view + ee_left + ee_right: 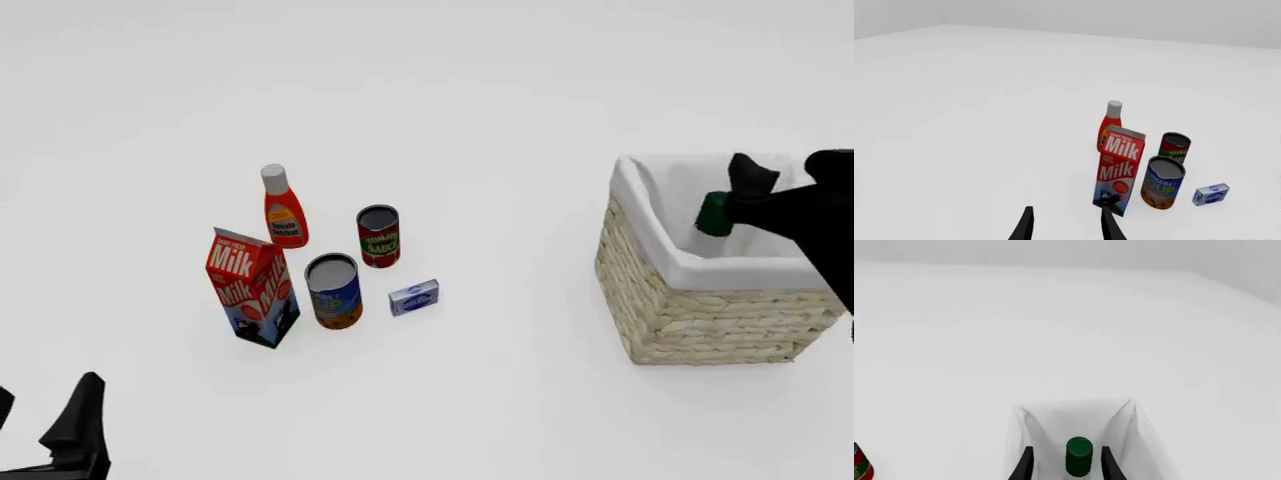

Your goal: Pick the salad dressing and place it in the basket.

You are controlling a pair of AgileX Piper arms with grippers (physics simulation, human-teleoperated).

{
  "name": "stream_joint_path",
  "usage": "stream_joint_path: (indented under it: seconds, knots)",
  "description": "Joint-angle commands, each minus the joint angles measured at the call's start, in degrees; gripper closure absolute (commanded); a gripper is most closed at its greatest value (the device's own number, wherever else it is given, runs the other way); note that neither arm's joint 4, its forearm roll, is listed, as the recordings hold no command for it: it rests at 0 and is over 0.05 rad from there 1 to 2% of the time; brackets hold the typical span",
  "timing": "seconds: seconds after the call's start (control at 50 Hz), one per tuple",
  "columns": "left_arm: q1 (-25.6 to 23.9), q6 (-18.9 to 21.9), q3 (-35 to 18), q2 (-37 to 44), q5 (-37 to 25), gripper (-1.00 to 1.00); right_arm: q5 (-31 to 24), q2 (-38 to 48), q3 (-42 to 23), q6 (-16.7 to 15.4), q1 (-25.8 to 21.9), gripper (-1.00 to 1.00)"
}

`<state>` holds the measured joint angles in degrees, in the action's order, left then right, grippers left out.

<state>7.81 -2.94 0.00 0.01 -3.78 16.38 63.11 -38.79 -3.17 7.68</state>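
Note:
The salad dressing (714, 213) shows only its dark green cap, tilted, inside the wicker basket (694, 320) at the right. My right gripper (742, 192) hangs over the basket's white lining. In the right wrist view the salad dressing's cap and neck (1079, 455) rise between the spread fingers of the right gripper (1067, 466), with a gap on each side. The bottle's body is hidden, and the jaws read as open. My left gripper (40, 420) sits low at the near left, open and empty, and appears again as the left gripper (1067, 227) in its own wrist view.
Left of centre stand a milk carton (250, 287), a red bottle with a white cap (282, 208), a soup can (334, 291), a sauce can (378, 236) and a small blue box (414, 298). The basket's front wall rises well above the table.

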Motion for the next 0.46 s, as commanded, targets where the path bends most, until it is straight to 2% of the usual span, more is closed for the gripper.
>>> stream_joint_path:
  seconds: [0.02, 0.18, 0.46]
  knots:
    - [-0.70, 0.16, 0.00, 0.00, 0.09, -1.00, -6.05, -13.77, 5.53, 0.29, -0.33, -1.00]
    - [-0.66, -0.19, 0.00, 0.00, 0.41, -1.00, -10.03, -24.17, 11.53, 1.29, -0.40, -1.00]
    - [-1.29, 0.11, 0.00, 0.00, 0.84, -1.00, -14.30, -35.94, 19.20, 4.54, -0.40, -1.00]
